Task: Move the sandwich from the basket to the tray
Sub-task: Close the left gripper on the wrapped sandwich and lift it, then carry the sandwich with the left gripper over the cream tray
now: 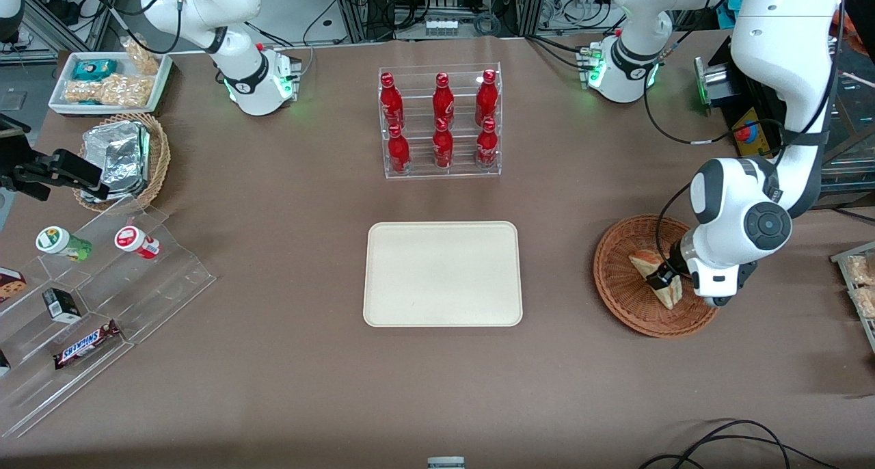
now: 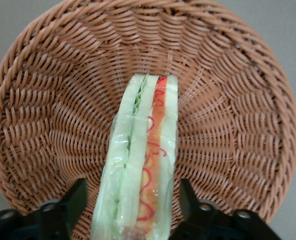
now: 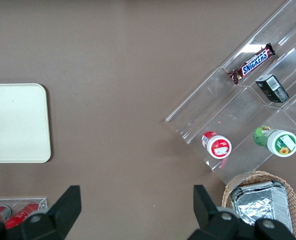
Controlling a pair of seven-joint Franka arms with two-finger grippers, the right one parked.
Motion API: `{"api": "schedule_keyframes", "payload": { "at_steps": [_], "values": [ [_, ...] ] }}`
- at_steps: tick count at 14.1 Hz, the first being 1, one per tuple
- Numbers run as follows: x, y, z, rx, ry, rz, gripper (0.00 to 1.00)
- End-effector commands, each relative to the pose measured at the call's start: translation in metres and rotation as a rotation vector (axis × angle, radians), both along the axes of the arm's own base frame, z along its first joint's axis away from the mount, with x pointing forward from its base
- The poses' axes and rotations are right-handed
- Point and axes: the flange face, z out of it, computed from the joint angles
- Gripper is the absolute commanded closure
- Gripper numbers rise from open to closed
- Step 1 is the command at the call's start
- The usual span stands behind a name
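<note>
The sandwich [image 1: 646,262], a clear-wrapped wedge of pale bread with green and orange-red layers, lies in the reddish-brown wicker basket [image 1: 618,291] toward the working arm's end of the table. My gripper [image 1: 666,277] is above the basket and open. In the left wrist view the sandwich [image 2: 143,150] stands on edge between the black fingers [image 2: 75,200], with a narrow gap on each side, and basket weave [image 2: 48,100] shows all around it. The cream tray [image 1: 443,274] lies flat at the table's middle with nothing on it.
An acrylic rack of red bottles [image 1: 441,124] stands farther from the front camera than the tray. Toward the parked arm's end are a stepped acrylic display [image 1: 102,298] with snacks, a tan basket of foil packs [image 1: 126,158] and a white snack tray [image 1: 109,79].
</note>
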Motion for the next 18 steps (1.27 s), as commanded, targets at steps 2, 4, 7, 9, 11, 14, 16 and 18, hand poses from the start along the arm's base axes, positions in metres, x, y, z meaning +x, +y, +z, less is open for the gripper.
{"api": "schedule_keyframes", "payload": {
  "at_steps": [2,4,7,9,11,14,16,18],
  "values": [
    [-0.009,-0.004,0.014,0.006,0.022,-0.022,0.92],
    [-0.007,-0.006,0.047,0.006,0.059,-0.074,0.92],
    [0.008,-0.036,0.087,0.003,0.097,-0.134,0.92],
    [0.009,-0.086,0.088,-0.027,0.092,-0.281,0.93],
    [0.012,-0.150,0.086,-0.039,0.075,-0.405,0.92],
    [0.025,-0.246,0.077,-0.055,0.030,-0.545,0.85],
    [0.020,-0.301,0.058,-0.076,0.009,-0.592,0.85],
    [0.015,-0.356,0.041,-0.096,-0.037,-0.586,0.86]
  ]
}}
